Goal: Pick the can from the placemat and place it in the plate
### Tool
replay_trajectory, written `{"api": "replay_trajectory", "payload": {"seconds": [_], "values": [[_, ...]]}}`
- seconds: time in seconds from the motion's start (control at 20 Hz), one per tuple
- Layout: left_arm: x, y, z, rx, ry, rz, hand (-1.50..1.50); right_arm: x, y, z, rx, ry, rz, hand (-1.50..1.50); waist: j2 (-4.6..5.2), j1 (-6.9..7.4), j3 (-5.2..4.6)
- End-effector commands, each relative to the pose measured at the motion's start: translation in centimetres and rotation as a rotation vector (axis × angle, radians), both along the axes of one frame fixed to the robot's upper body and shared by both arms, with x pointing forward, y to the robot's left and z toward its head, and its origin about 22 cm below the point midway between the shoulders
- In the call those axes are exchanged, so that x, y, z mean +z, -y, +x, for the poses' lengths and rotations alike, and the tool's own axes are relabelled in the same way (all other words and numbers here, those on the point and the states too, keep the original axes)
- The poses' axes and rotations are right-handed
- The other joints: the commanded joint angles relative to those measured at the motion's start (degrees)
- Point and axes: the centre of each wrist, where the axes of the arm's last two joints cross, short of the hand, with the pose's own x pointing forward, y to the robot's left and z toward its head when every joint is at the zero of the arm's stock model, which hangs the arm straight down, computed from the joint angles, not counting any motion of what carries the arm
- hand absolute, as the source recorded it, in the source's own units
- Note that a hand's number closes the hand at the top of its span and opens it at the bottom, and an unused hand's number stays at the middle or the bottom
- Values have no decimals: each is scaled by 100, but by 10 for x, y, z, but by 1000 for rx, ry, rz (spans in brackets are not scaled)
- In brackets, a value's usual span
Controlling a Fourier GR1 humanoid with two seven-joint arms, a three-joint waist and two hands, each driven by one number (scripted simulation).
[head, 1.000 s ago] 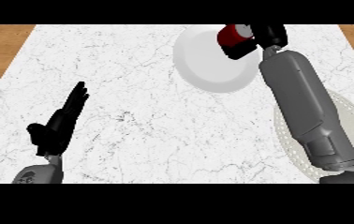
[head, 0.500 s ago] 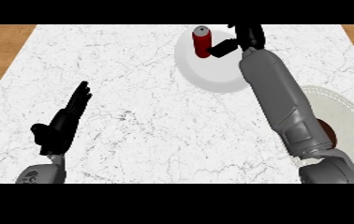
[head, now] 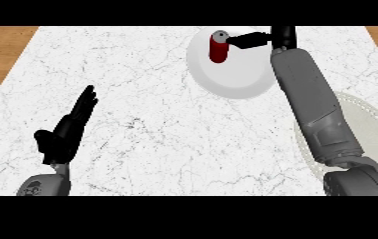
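- The can (head: pixel 218 47) is seen standing upright on the far left part of the plate (head: pixel 232 75), its red side and grey top both showing.
- The right hand (head: pixel 275 37) is placed just beside the can; the thumb is stretched out straight toward its top, and whether it touches the can cannot be told. Nothing is curled round the can, so the hand is judged released.
- The left hand (head: pixel 68 128) is rested at the lower left of the desk (head: pixel 148 113), fingers straight and relaxed, with nothing held.
- The placemat (head: pixel 358 114) is partly seen at the right edge, mostly hidden under the right forearm; nothing is seen lying on its visible part.
- The placing is judged done or nearly so, the can being already inside the plate.
- The can is judged to be stiff, light, and smooth-sided, so it may slip or tip if nudged near the top. A hold across the middle of its side, thumb against fingers, would be steadiest.
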Motion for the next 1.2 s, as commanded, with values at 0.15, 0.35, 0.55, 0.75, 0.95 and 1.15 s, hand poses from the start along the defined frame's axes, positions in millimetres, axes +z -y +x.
{"api": "replay_trajectory", "payload": {"seconds": [0.15, 0.35, 0.55, 0.75, 0.95, 1.15], "values": [[-1, -8, 0, 19, -5, -3, 0, -9, 80, -9, 1, 63, 301, -150, -40, -139, 1], [1, -12, -1, 8, -10, -11, 0, -18, 137, -22, 6, 97, 318, -150, -10, -55, 1], [16, -5, -2, 2, -2, 6, 0, -39, 195, -51, 74, 68, 271, -150, -26, -58, 5], [-6, 7, 3, -2, -11, -4, 0, -49, 222, -67, 118, 99, 257, -150, -3, -50, 4], [1, -10, -5, -5, 11, -9, 0, -50, 229, -71, 108, 76, 205, -150, 3, 16, 6], [17, -10, 10, -16, -2, -4, 0, -78, 241, -91, 114, 77, 186, -150, 29, 57, 15]]}}
